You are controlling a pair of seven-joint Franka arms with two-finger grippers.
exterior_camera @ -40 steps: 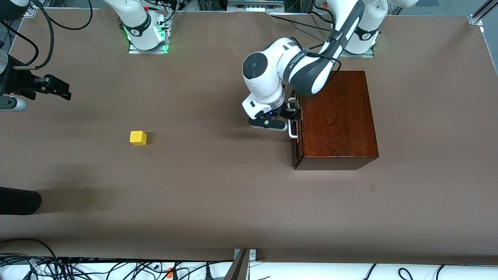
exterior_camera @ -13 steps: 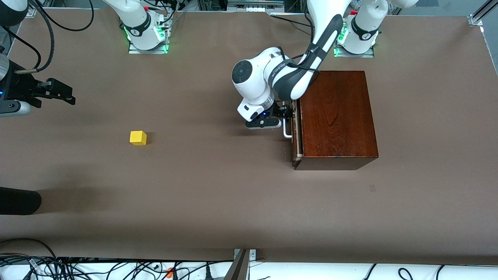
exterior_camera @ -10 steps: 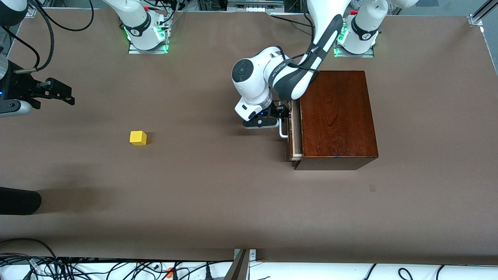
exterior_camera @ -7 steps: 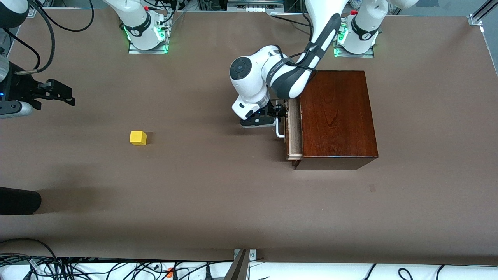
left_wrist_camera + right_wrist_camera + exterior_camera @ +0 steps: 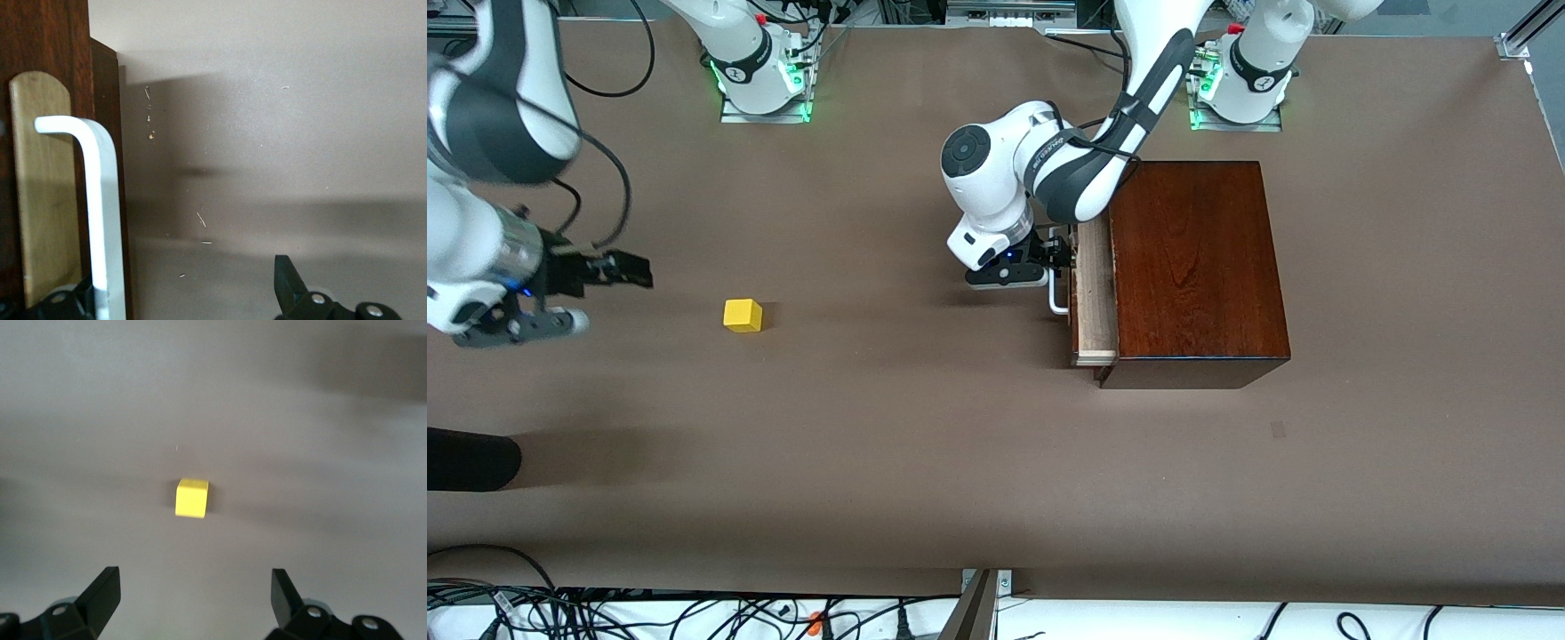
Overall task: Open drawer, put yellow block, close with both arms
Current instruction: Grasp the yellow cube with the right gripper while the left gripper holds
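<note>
White handle beside open left hand

yellow block, reddish-brown drawer, white handle

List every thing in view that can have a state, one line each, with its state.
drawer: partly open, pale inside showing.
handle: white bar, hooked by the left gripper.
left gripper: open, one finger tucked under the handle, at the drawer front.
yellow block: resting on the table, untouched, toward the right arm's end.
right gripper: open, empty, over the table beside the yellow block.
wooden box: upright on the table.
</note>
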